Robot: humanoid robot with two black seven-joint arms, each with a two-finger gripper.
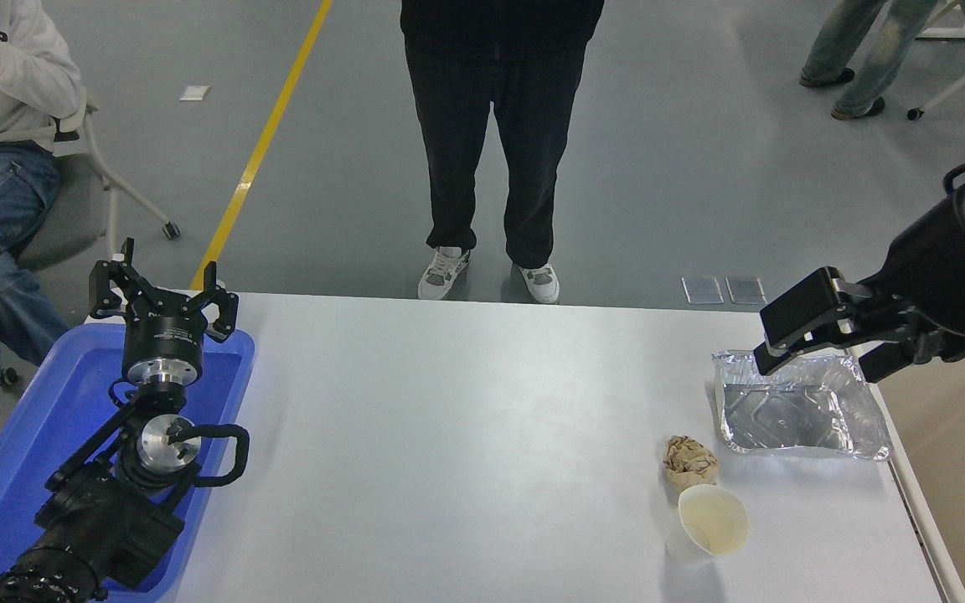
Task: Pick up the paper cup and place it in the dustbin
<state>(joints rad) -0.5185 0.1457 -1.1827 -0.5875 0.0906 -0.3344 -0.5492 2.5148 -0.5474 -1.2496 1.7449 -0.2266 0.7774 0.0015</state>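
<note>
Your right pincer [822, 347] is hanging spread over the foil tray [801, 406], at one o'clock from the paper cup [710, 522].

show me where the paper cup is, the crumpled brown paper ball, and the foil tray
paper cup [713, 521], head view, on its cream inside, near the rim.
crumpled brown paper ball [688, 461], head view, on the middle of the wad.
foil tray [792, 419], head view, on its flat silver floor.

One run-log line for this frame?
right claw: open, above foil tray | paper cup: upright on table, ungrasped | dustbin: right edge | left claw: parked, open
</note>
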